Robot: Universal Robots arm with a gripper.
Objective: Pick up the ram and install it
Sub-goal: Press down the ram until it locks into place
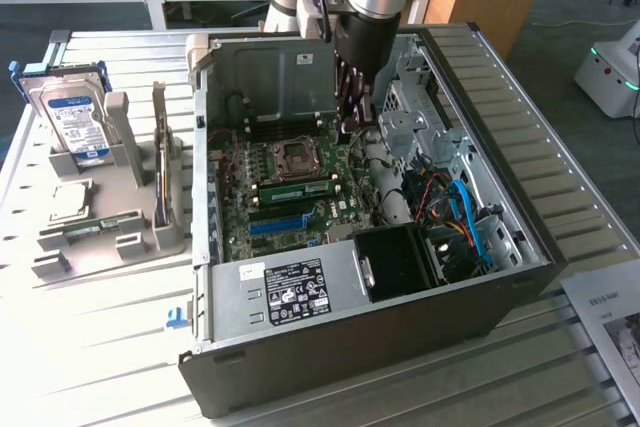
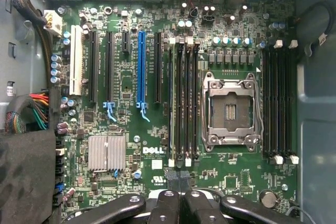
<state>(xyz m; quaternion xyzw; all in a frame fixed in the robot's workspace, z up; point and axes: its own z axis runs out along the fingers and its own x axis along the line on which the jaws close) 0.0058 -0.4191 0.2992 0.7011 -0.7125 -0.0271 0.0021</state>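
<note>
The ram (image 1: 297, 190), a long green stick with a white label, sits in a memory slot on the motherboard (image 1: 262, 209), just below the CPU socket (image 1: 297, 155). In the wrist view it shows edge-on as a thin strip (image 2: 171, 103) in the bank of slots beside the socket (image 2: 230, 109). My gripper (image 1: 351, 127) hangs inside the open computer case, above the board and slightly to the exterior view's right of the ram, apart from it. The fingertips (image 2: 167, 199) are pressed together with nothing between them.
The case's metal walls (image 1: 260, 72) and drive cage (image 1: 415, 112) hem in the gripper, with cables (image 1: 465, 212) at the exterior view's right. Outside, on the exterior view's left, a grey holder (image 1: 110, 197) carries a blue-labelled hard drive (image 1: 72, 117) and an upright stick (image 1: 160, 162).
</note>
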